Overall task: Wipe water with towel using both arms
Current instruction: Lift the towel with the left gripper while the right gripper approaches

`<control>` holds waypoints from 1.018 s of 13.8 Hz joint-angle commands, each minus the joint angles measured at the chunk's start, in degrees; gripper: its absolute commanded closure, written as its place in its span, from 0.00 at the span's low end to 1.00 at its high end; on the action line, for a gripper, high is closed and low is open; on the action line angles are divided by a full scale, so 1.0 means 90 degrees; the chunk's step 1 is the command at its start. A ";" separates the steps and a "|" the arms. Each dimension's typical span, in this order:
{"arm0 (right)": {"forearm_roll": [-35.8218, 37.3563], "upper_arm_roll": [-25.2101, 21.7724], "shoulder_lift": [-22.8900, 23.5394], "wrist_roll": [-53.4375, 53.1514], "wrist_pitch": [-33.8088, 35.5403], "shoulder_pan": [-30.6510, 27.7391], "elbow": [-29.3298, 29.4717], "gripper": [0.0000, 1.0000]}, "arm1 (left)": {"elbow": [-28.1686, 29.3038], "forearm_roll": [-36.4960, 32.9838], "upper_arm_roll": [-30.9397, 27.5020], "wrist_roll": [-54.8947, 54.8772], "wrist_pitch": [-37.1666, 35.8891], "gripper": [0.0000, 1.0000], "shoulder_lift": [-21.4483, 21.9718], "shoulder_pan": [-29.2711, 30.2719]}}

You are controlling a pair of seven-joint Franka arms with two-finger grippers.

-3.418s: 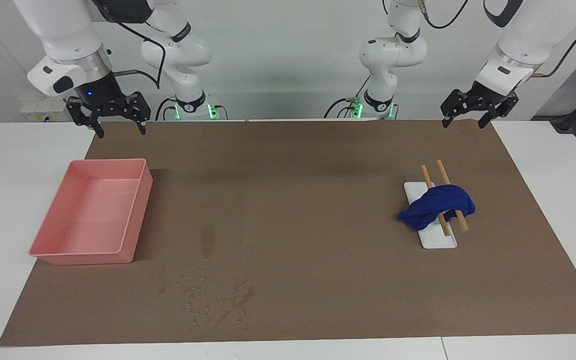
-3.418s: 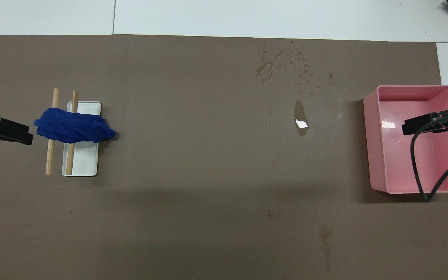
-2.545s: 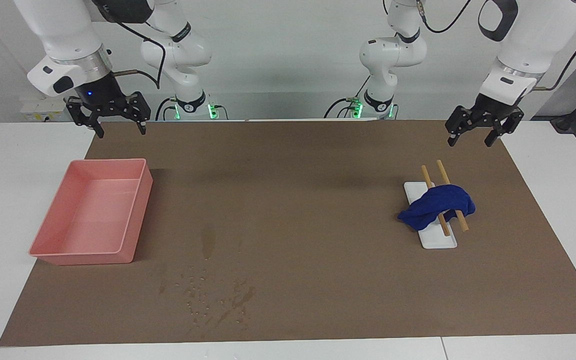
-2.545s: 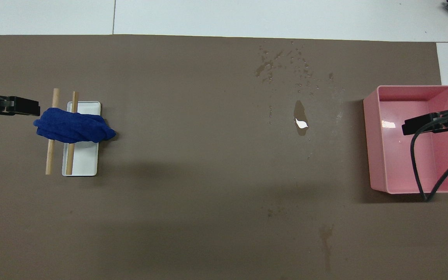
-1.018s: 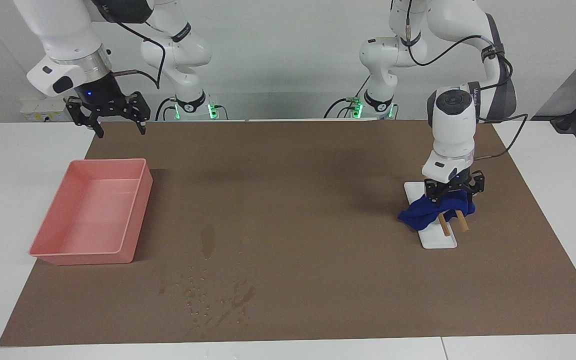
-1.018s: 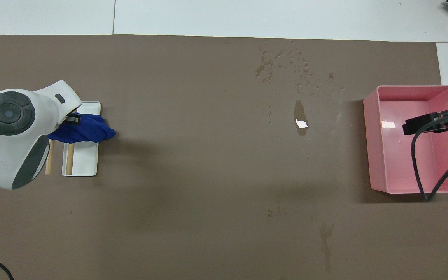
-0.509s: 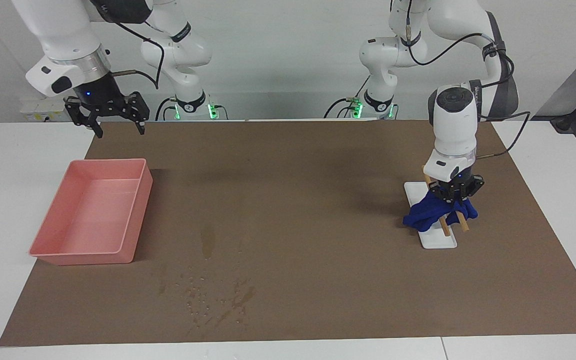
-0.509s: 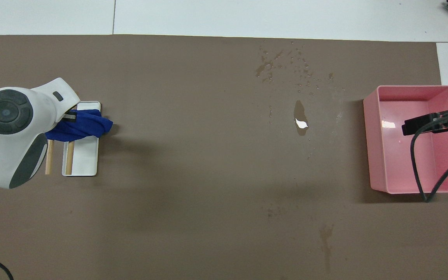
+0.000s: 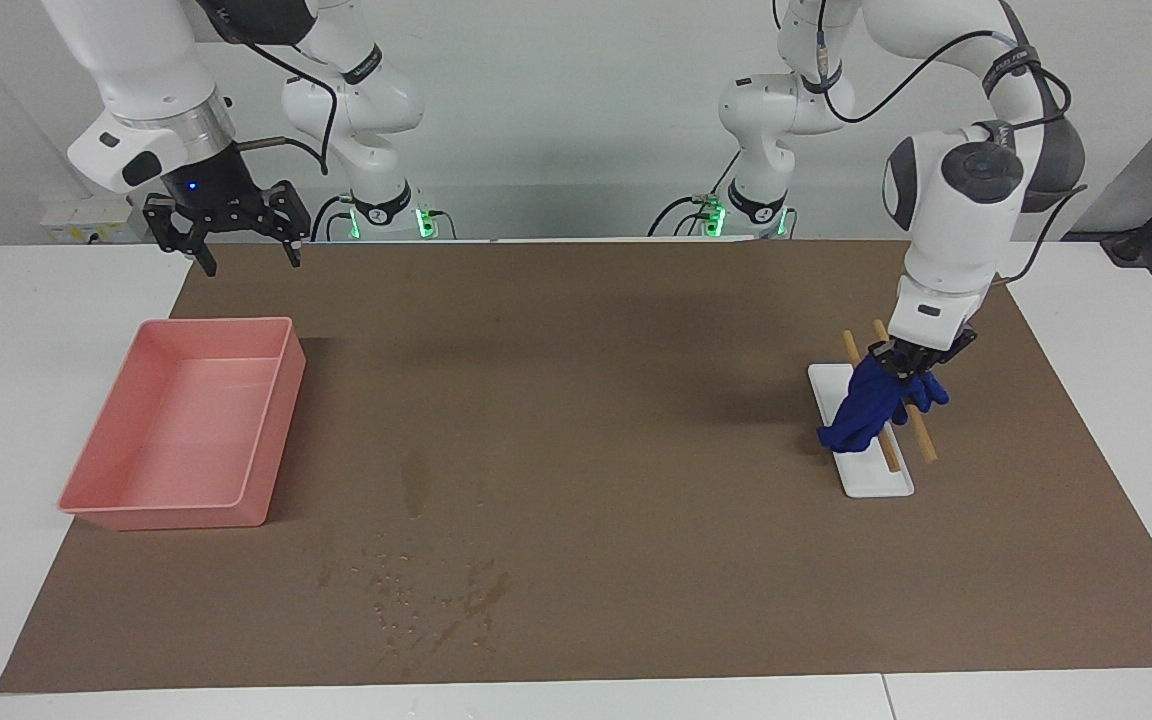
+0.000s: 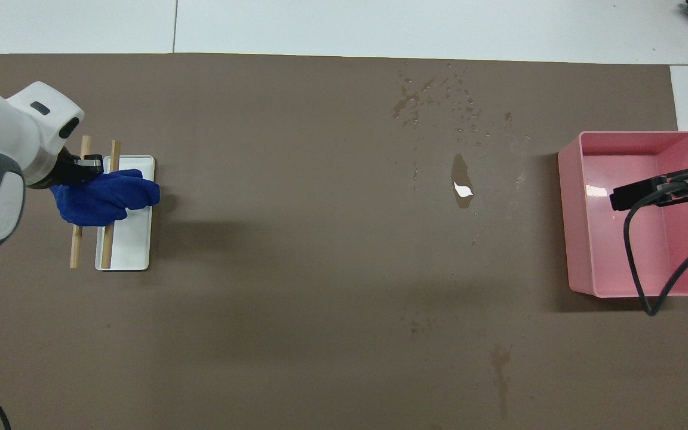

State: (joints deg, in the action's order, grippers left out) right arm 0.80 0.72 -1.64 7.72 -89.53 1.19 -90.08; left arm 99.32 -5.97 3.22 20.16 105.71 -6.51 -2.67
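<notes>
L gripper (image 9: 908, 366) grips towel (image 9: 868, 408) over white tray (image 9: 876, 478) (R gripper (image 9: 232, 238) spread, waiting).

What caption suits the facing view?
Left gripper lifts the blue towel off two wooden sticks; right gripper waits.

Towel (image 9: 871, 405) over 2 sticks (image 9: 921, 432) on the tray (image 9: 876, 475), well apart from the bin (image 9: 186, 425)

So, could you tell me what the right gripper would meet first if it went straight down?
Probably the brown mat beside the pink plastic tray; the open right gripper hangs there, though depth is unclear.
</notes>
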 commanded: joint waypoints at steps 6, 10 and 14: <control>-0.1191 0.0027 -0.0218 -0.0426 -0.0111 -0.0093 -0.0430 0.00 | -0.0675 0.4281 0.0325 0.5605 -0.0342 1.00 -0.0205 -0.0084; -0.1913 0.0037 -0.0306 -0.1460 -0.0607 -0.0035 -0.0927 0.00 | -0.0450 0.5573 0.0960 0.7160 0.0760 1.00 -0.0175 -0.0190; -0.3202 0.0047 -0.0423 -0.3324 -0.1126 0.0082 -0.1474 0.00 | -0.0109 0.6053 0.0971 0.8091 0.2488 1.00 -0.0175 -0.1301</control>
State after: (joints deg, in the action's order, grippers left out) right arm -23.17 0.96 -2.49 -14.96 -96.72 1.27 -98.55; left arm 96.30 46.39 12.71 89.52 121.43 -8.58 -9.08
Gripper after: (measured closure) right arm 0.000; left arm 0.885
